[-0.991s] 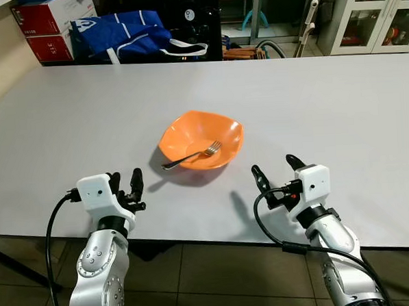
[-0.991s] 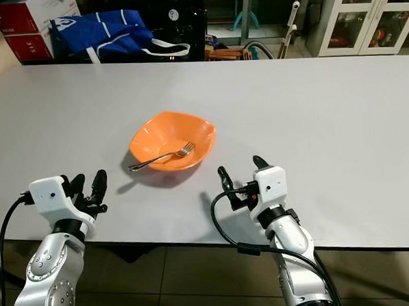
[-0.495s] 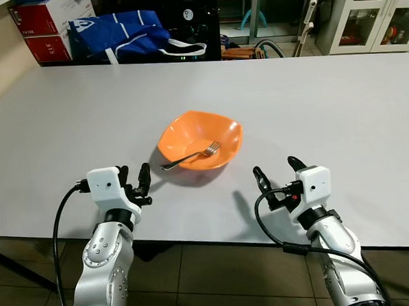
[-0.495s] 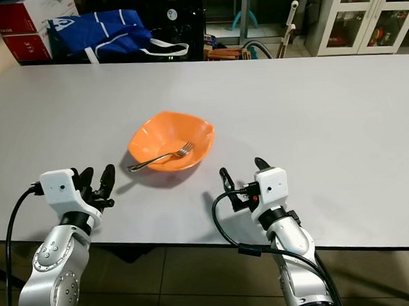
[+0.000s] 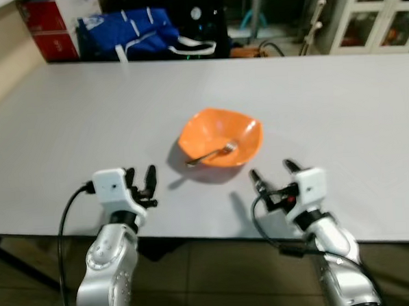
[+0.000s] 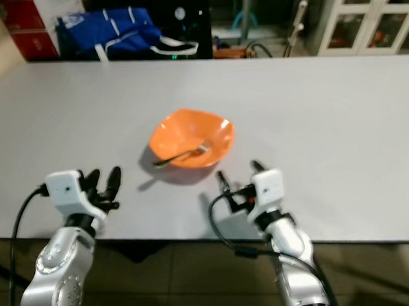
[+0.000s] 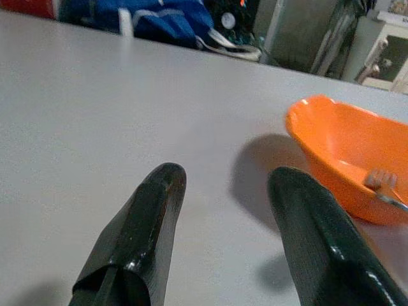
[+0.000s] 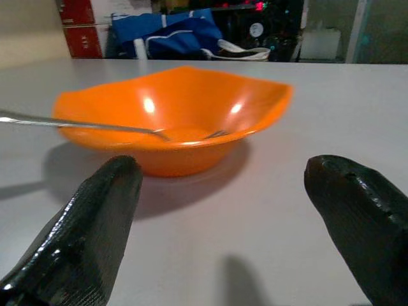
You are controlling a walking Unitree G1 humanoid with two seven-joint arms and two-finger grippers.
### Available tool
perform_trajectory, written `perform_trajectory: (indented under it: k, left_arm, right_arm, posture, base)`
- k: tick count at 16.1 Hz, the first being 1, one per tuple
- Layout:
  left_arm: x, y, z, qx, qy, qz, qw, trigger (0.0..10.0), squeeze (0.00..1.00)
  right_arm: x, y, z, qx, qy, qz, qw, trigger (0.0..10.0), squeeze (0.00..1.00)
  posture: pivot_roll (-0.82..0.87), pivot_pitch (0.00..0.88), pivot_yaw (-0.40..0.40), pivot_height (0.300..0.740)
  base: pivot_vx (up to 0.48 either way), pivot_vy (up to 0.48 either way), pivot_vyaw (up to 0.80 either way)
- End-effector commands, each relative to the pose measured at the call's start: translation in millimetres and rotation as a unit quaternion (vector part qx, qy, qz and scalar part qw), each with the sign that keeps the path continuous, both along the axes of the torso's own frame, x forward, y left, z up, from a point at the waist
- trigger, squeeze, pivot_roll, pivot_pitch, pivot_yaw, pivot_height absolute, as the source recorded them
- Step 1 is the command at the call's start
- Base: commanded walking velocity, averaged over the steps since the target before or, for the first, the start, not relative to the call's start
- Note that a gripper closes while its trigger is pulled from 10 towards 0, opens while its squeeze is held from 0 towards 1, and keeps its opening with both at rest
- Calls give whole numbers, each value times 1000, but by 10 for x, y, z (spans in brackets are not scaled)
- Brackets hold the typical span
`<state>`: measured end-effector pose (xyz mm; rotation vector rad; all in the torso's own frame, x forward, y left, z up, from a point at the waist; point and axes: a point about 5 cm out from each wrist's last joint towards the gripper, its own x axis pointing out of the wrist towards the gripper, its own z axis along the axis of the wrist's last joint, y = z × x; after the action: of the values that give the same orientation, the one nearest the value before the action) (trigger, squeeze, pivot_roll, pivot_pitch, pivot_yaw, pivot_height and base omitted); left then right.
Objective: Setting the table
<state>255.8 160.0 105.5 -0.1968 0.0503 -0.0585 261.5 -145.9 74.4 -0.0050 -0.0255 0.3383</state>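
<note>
Desk point(image 5: 339, 98): wide, pale grey, the bowl sitting near its front edge, about midway across.

Beyond the bowl, past the desk's far edge: a blue bag point(image 5: 126, 32) and red boxes point(image 5: 43, 28), left of the bowl's line; a white cabinet point(image 5: 379, 13) to the bowl's far right.

Bowl point(image 5: 221, 136): orange, wavy rim, upright on the desk, just beyond both pincers.

Left pincer point(image 5: 141, 184): nearer the front edge than the bowl and to its left, hovering low over the desk, fingers point(image 7: 143, 223) spread, nothing between them.

Right pincer point(image 5: 273, 177): just front-right of the bowl, pointed at it, fingers point(image 8: 95, 223) spread wide, empty.

Fork point(image 5: 211, 154): metal, tines inside the bowl, handle resting over the bowl's left rim and sticking out.
</note>
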Motion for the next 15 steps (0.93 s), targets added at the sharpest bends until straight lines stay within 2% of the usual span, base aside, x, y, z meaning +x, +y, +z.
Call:
perform_trajectory:
  k: [1, 9, 15]
  left_arm:
    - [-6, -22, 10, -1, 1, -3, 1000, 10000, 0]
    - [41, -9, 24, 1, 2, -7, 1000, 10000, 0]
    - [71, 7, 35, -14, 2, -3, 1000, 10000, 0]
  right_arm:
    - [-14, -44, -23, -6, 7, -3, 1000, 10000, 0]
    - [-24, -30, -51, -6, 14, -3, 1000, 10000, 0]
    - [-26, -29, -52, -3, 14, -7, 1000, 10000, 0]
  posture:
    - [-199, 0, 73, 740]
    - [-199, 0, 77, 740]
    - [-201, 0, 80, 740]
  base:
    - [0, 472, 0]
    - [0, 477, 0]
    - [0, 480, 0]
